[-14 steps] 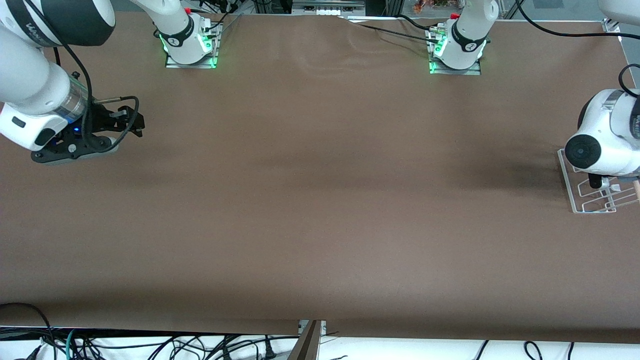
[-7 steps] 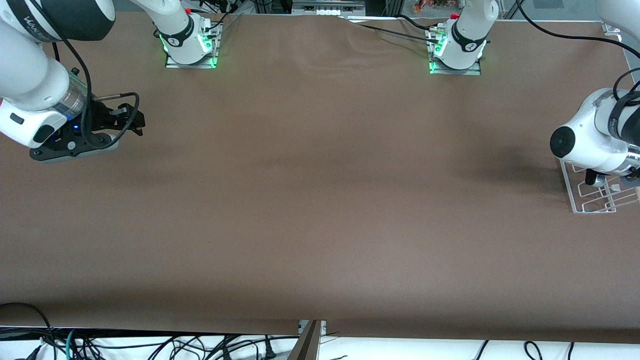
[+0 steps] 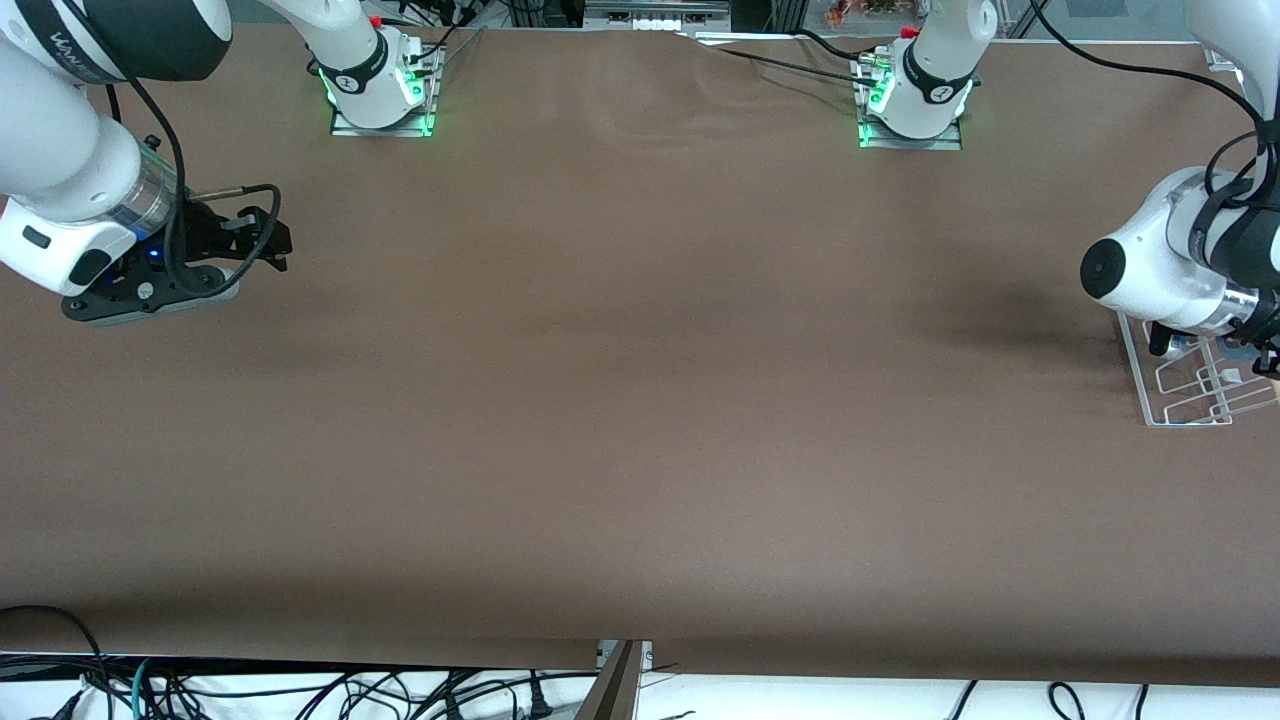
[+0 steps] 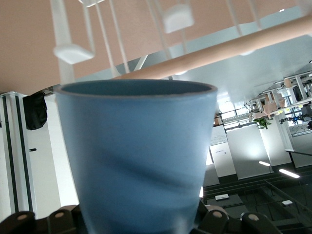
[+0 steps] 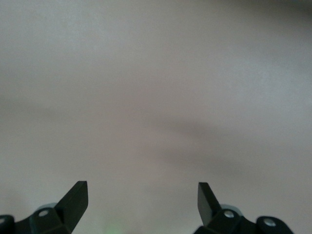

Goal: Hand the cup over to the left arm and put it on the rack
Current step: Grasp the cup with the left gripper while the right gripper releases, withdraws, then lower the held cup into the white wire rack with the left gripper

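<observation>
My left gripper (image 4: 139, 222) grips the cup (image 4: 136, 156) over the rack (image 3: 1190, 385), seemingly tilted; my right gripper (image 5: 141, 195) waits, fingers wide.

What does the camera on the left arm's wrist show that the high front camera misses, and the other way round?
Only the left wrist view shows the light-blue cup, filling the picture and sitting in the left gripper, with the rack's wooden rod and white-capped pegs close by it.

Only the front view shows both arm bases and the right gripper, which waits open at the right arm's end of the table.

Both show the white wire rack, at the left arm's end of the table.
</observation>
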`<state>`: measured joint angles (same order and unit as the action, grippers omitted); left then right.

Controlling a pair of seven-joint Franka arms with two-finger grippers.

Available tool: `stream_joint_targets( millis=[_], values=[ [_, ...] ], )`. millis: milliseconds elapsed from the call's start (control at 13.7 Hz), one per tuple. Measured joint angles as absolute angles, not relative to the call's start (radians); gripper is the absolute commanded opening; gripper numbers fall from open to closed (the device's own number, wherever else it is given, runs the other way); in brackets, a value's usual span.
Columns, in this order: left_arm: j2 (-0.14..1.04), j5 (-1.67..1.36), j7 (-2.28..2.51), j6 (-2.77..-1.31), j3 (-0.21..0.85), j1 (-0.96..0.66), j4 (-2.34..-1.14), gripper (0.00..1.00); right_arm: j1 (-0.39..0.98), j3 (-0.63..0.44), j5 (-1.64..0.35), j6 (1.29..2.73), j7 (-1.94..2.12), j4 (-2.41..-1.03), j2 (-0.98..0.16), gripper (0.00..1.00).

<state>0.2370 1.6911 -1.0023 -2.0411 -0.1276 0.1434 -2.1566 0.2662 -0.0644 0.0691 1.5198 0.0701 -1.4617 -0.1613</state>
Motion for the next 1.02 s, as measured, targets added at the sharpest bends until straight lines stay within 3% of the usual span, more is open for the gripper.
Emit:
stream_joint_targets(
  millis=[585,1024],
  values=[
    [0.088,1.893,-0.993,-2.041,-0.132,0.144,-2.393,0.0,0.267,-0.064,0.069,1.519,0.07,-1.459,-0.161,0.99],
    [0.082,2.006,-0.982,-2.046,-0.137,0.16,-2.441,0.0,0.267,-0.063,0.069,1.519,0.07,-1.458,-0.161,0.99]
  ],
)
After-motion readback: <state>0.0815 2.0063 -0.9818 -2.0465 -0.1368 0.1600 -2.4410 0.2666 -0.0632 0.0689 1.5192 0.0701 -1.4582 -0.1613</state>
